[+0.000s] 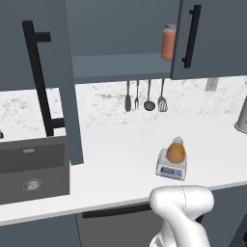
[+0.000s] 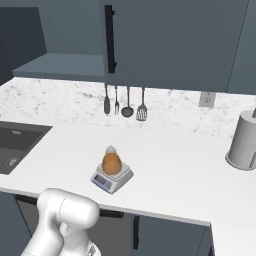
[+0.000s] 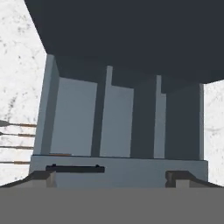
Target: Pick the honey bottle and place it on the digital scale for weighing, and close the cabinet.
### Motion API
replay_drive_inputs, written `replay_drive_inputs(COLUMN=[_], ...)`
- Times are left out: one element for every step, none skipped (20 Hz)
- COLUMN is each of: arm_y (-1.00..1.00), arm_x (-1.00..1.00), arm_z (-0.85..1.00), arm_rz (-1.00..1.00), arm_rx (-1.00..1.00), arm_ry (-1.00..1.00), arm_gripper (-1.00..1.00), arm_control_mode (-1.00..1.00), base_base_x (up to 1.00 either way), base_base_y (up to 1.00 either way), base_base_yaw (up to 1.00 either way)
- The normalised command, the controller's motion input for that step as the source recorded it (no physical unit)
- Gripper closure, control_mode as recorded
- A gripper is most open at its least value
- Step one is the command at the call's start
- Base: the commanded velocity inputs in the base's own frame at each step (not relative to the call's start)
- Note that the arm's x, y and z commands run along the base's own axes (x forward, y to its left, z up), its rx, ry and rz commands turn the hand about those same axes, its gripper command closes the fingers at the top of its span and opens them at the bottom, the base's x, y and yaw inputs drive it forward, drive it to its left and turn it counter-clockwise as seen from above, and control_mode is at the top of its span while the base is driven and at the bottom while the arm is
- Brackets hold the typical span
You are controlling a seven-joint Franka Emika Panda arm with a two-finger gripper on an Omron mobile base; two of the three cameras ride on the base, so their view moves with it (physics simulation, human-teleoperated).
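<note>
The amber honey bottle point(image 1: 176, 152) point(image 2: 111, 162) stands upright on the small grey digital scale point(image 1: 170, 169) point(image 2: 111, 178) on the white counter, with nothing touching it. Above the counter, the slate-blue cabinet point(image 1: 116, 65) point(image 2: 170, 40) has its left door point(image 1: 65, 96) swung out towards me, and the inner shelf shows. My gripper point(image 3: 113, 178) is open, its fingertips point(image 3: 43, 177) far apart with nothing between them. In the hand view it faces the cabinet point(image 3: 131, 35) from close by.
A reddish jar point(image 1: 168, 42) stands on the cabinet shelf by the right door. Several utensils point(image 1: 144, 99) point(image 2: 125, 105) hang on the marble backsplash. A dark sink point(image 1: 31, 169) point(image 2: 15, 145) lies at the left. A grey paper towel roll point(image 2: 243, 142) stands at the right.
</note>
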Motion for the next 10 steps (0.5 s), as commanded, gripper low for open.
replay_drive_inputs(arm_y=[1.00, 1.00, 1.00, 1.00, 1.00, 1.00, 1.00, 1.00, 1.00, 1.00], arm_x=[-0.16, -0.02, 0.00, 0.00, 0.00, 0.00, 0.00, 0.00, 0.00, 0.00], arm_z=[-0.55, -0.58, -0.60, -0.62, -0.63, -0.69, -0.69, -0.70, -0.64, -0.53], arm_rz=[-0.26, -0.25, -0.25, -0.25, -0.25, -0.25, -0.25, -0.25, -0.25, -0.26], arm_rx=[0.10, 0.12, 0.12, 0.12, 0.11, 0.09, 0.09, 0.07, 0.07, 0.05], arm_ry=[-0.27, -0.25, -0.23, -0.23, -0.22, -0.21, -0.20, -0.18, -0.19, -0.21], arm_gripper=[-1.00, -1.00, -1.00, -1.00, -1.00, -1.00, -1.00, -1.00, -1.00, -1.00], arm_control_mode=[-1.00, -1.00, -1.00, -1.00, -1.00, -1.00, -1.00, -1.00, -1.00, -1.00], base_base_x=[0.00, 0.00, 0.00, 0.00, 0.00, 0.00, 0.00, 0.00, 0.00, 0.00], base_base_y=[0.00, 0.00, 0.00, 0.00, 0.00, 0.00, 0.00, 0.00, 0.00, 0.00], base_base_yaw=[0.00, 0.00, 0.00, 0.00, 0.00, 0.00, 0.00, 0.00, 0.00, 0.00])
